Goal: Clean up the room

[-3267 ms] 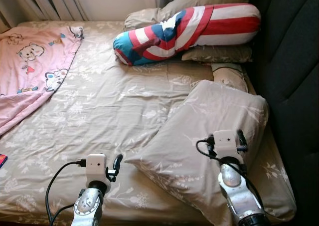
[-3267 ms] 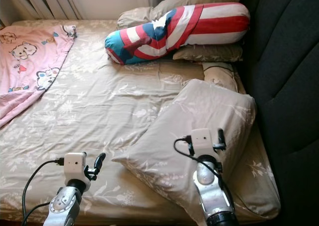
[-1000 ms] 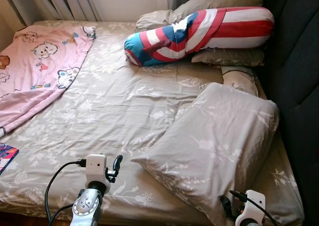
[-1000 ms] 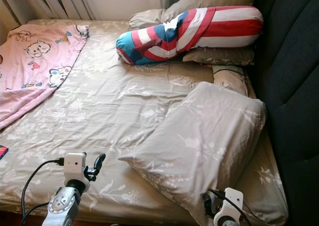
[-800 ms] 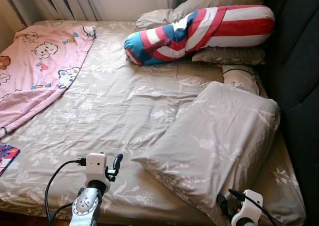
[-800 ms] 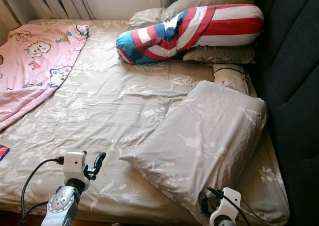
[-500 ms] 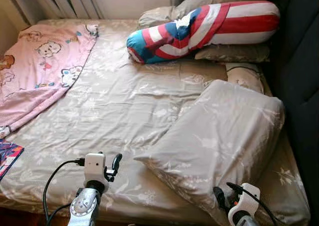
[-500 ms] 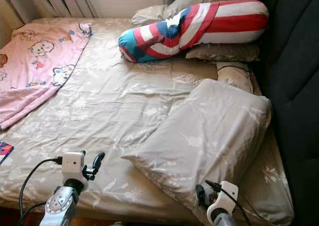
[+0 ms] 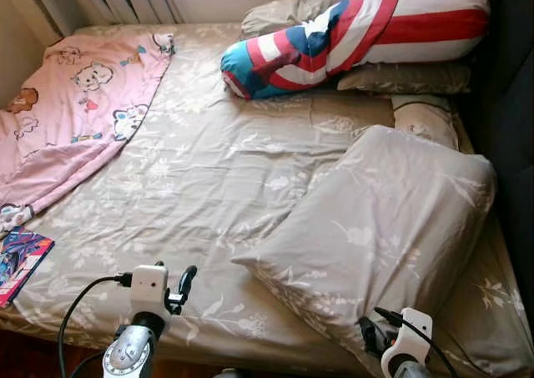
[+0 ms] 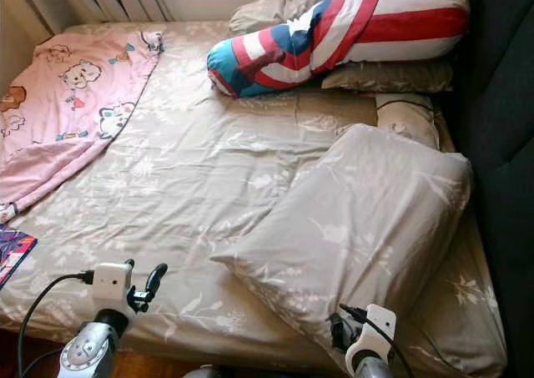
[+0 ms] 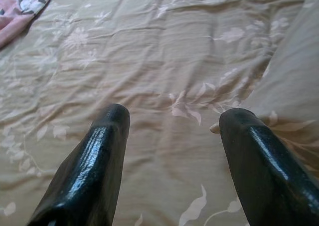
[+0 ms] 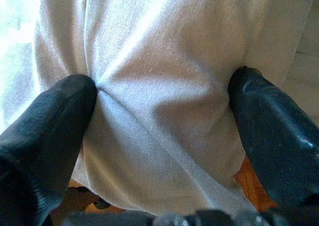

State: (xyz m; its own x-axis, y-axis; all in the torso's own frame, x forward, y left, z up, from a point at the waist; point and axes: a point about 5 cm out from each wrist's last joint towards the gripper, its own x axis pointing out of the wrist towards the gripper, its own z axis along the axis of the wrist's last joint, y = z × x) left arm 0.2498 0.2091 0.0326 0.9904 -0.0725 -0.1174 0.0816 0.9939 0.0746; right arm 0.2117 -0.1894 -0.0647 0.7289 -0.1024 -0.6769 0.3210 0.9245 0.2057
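A large beige pillow (image 9: 392, 219) lies askew on the right side of the bed. My right gripper (image 9: 370, 336) is at the pillow's near edge. In the right wrist view the right gripper (image 12: 164, 89) stands open, its fingers (image 12: 55, 111) wide apart with the pillow's cloth (image 12: 159, 46) between them. My left gripper (image 9: 182, 283) hovers over the sheet near the bed's front edge. It is open (image 11: 172, 117) with nothing in it, and the pillow's corner (image 11: 291, 86) lies just beside it.
A red, white and blue bolster (image 9: 359, 29) rests on flat pillows (image 9: 409, 78) at the head of the bed. A pink cartoon blanket (image 9: 75, 103) covers the far left. A colourful book (image 9: 18, 261) lies at the left edge. A dark headboard (image 9: 513, 86) borders the right.
The view has shifted, so the camera has moved. My right gripper came down from on top of the pillow to its near edge. The left gripper holds its pose.
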